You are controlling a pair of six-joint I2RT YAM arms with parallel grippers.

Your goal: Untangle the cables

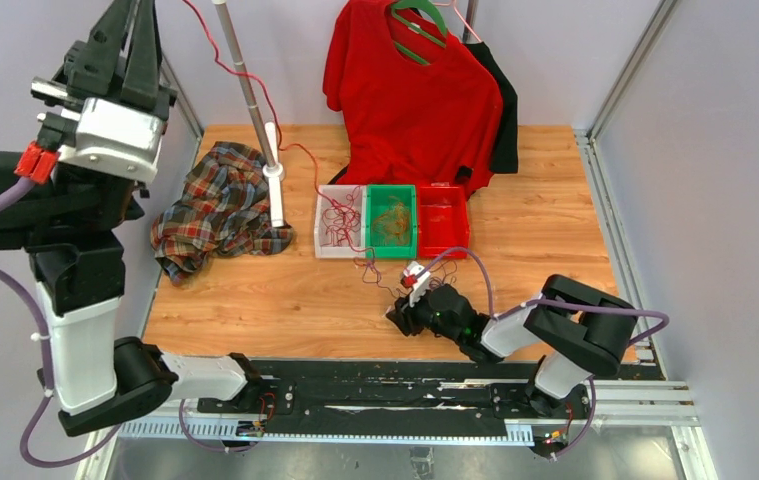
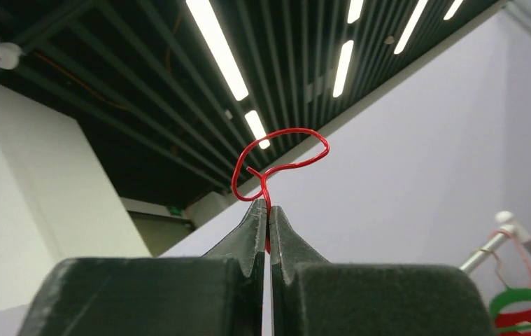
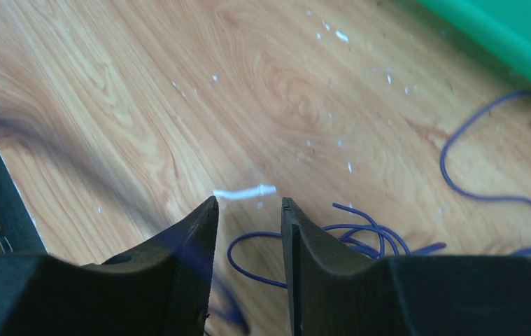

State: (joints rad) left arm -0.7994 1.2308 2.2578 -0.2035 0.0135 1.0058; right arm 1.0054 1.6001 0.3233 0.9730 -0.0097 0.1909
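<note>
- The left arm point(image 1: 83, 330) is reared up high beside the near-left corner of the desk point(image 1: 555, 210), and the left jaws point at the ceiling.
- Those jaws are pressed together on a red cable point(image 2: 327, 145). The wrist view shows a small loop of it curling just above the tips.
- From up there the red cable slants down past the metal pole point(image 1: 245, 75) and ends in a tangle inside the white bin point(image 1: 320, 225), at the middle of the desk.
- The green bin point(image 1: 392, 188) touches the white bin's right side and holds a thin snarl of wire. The red bin point(image 1: 445, 225) sits against the green one, further right.
- The right arm point(image 1: 565, 330) lies low along the near edge toward the near-right corner, with the right jaws reaching in just in front of the bins.
- These jaws are apart and grip nothing — they hover close above the wood.
- A purple cable point(image 3: 443, 157) lies in loose loops on the desk beside the green bin. One loop shows in the gap between the right jaws, and the rest lies to one side.
- A plaid shirt point(image 1: 215, 205) is crumpled near the left edge at the foot of the pole.
- A red T-shirt point(image 1: 410, 90) hangs at the far edge.
</note>
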